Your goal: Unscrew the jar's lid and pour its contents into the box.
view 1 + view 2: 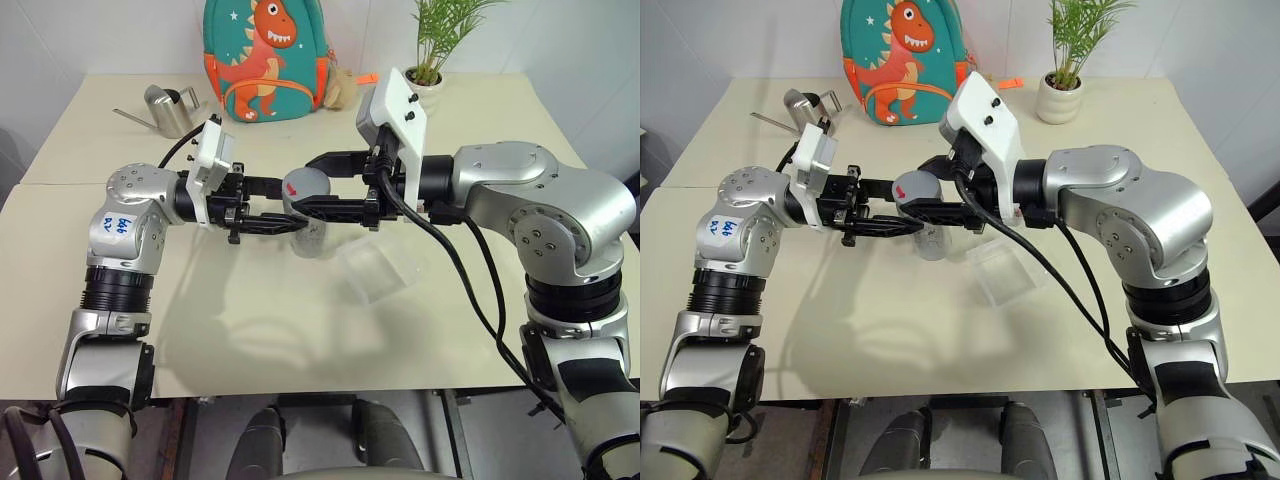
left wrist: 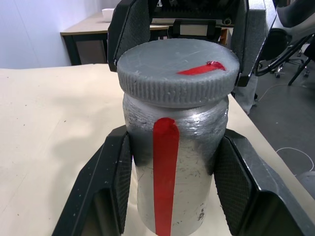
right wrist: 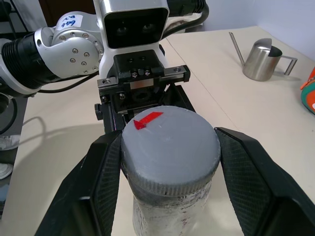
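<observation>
Above a cream tabletop (image 1: 120, 300), the left gripper (image 2: 172, 187) reaches in level from the robot's left and is clamped on the body of the jar (image 2: 172, 162), its two black fingers (image 2: 110, 187) pressed against opposite sides of the silver cylinder, with the jar's red stripe facing that wrist's camera between them. From the opposite side, the right gripper (image 3: 170, 162) meets it head-on and is closed around the lid (image 3: 170, 147), a ribbed grey cap with a red mark on top, its fingers (image 3: 106, 177) hugging the cap's rim just above the left gripper's hold. The lid sits on the jar, and the jar stands upright between the two hands, held over the table; whether its base touches the surface cannot be told. The contents are hidden inside the jar. The box (image 1: 378, 268), clear and shallow, lies on the table below the right gripper's forearm side, just beside the jar and nearer the robot's right. Farther from the hands, toward the table's far edge, a steel watering can (image 1: 168, 108) stands beyond the left gripper, a teal dinosaur backpack (image 1: 265, 60) leans upright beyond the jar, and a white plant pot (image 1: 1060, 98) with a green palm stands beyond the right arm. A black cable (image 1: 450, 260) loops down from the right wrist over the table.
</observation>
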### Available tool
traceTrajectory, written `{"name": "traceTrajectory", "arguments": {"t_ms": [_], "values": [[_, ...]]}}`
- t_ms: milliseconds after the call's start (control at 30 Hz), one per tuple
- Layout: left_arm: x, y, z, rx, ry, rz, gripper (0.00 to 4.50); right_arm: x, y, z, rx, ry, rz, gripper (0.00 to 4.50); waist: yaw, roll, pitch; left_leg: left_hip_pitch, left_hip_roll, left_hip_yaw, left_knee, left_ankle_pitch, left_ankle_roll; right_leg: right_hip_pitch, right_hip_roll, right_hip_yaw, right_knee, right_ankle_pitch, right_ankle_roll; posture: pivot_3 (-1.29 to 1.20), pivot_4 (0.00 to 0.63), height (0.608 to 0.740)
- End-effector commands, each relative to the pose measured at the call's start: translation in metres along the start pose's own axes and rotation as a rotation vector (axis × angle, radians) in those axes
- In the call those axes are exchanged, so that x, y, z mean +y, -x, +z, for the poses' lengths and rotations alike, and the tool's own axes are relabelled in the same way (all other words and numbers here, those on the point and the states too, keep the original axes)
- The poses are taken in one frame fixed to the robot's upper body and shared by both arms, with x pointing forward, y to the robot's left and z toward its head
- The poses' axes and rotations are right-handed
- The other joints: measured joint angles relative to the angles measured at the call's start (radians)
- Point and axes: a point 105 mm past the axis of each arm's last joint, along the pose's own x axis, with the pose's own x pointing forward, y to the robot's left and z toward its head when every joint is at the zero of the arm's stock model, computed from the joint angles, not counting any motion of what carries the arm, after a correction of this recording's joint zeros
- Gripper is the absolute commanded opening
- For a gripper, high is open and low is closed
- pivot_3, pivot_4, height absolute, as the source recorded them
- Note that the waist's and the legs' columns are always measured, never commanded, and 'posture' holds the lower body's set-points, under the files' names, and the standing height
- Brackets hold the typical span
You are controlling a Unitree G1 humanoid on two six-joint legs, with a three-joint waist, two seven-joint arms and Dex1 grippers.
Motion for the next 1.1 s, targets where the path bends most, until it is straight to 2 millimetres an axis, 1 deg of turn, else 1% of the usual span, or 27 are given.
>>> {"name": "traceTrajectory", "arguments": {"t_ms": [33, 367, 700, 1100], "values": [[-0.006, 0.002, -0.007, 0.054, 0.009, -0.022, 2.02, -0.004, 0.01, 0.029, -0.07, 0.097, -0.035, 2.76, 0.0, 0.0, 0.0, 0.0, 0.0, 0.0, 0.0, 0.0, 0.0, 0.0, 0.0, 0.0, 0.0, 0.0, 0.0, 0.0, 0.15, 0.74], [-0.007, 0.002, -0.01, 0.081, 0.034, -0.028, 2.02, -0.01, 0.013, 0.033, -0.068, 0.13, -0.053, 2.76, 0.0, 0.0, 0.0, 0.0, 0.0, 0.0, 0.0, 0.0, 0.0, 0.0, 0.0, 0.0, 0.0, 0.0, 0.0, 0.0, 0.15, 0.74], [-0.008, 0.002, -0.013, 0.097, 0.046, -0.029, 2.02, -0.02, 0.018, 0.04, -0.067, 0.167, -0.081, 2.76, 0.0, 0.0, 0.0, 0.0, 0.0, 0.0, 0.0, 0.0, 0.0, 0.0, 0.0, 0.0, 0.0, 0.0, 0.0, 0.0, 0.15, 0.74], [-0.014, 0.003, -0.019, 0.118, 0.058, -0.035, 2.02, -0.028, 0.024, 0.047, -0.072, 0.199, -0.11, 2.76, 0.0, 0.0, 0.0, 0.0, 0.0, 0.0, 0.0, 0.0, 0.0, 0.0, 0.0, 0.0, 0.0, 0.0, 0.0, 0.0, 0.15, 0.74]]}}
